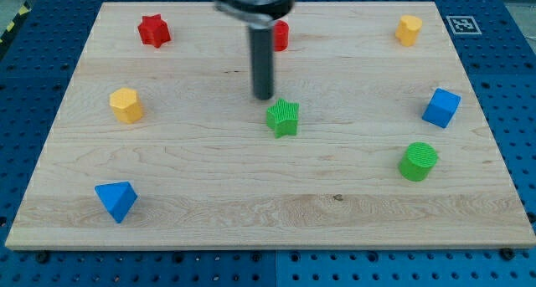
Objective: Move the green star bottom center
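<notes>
The green star [283, 117] lies near the middle of the wooden board [251, 212]. My tip [264, 97] is at the end of the dark rod, just above and slightly left of the star in the view, close to its top-left edge. I cannot tell if it touches the star.
A red star [154, 30] is at the top left. A red block [280, 35] sits partly hidden behind the rod. A yellow block [409, 29] is top right, a yellow hexagon [126, 105] left, a blue cube [440, 108] right, a green cylinder [418, 161] lower right, a blue triangle [115, 201] bottom left.
</notes>
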Controlling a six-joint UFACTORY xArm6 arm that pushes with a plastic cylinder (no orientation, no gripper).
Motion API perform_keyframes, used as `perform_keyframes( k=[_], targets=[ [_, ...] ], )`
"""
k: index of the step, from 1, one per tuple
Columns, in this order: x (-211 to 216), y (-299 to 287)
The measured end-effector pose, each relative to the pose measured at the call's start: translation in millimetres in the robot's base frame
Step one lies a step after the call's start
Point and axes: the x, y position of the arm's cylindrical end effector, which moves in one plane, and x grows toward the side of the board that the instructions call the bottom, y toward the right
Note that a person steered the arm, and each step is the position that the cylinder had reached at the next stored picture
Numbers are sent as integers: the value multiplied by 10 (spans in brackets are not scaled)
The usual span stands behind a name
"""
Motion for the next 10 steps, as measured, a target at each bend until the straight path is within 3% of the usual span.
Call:
perform_keyframes(
  k=[1, 2, 3, 4, 5, 7, 8, 9, 10],
  targets=[
    [109, 856],
    [403, 787],
    [292, 490],
    [-109, 381],
    [6, 237],
    [715, 203],
    [448, 219],
    [459, 104],
    [762, -110]
  ],
)
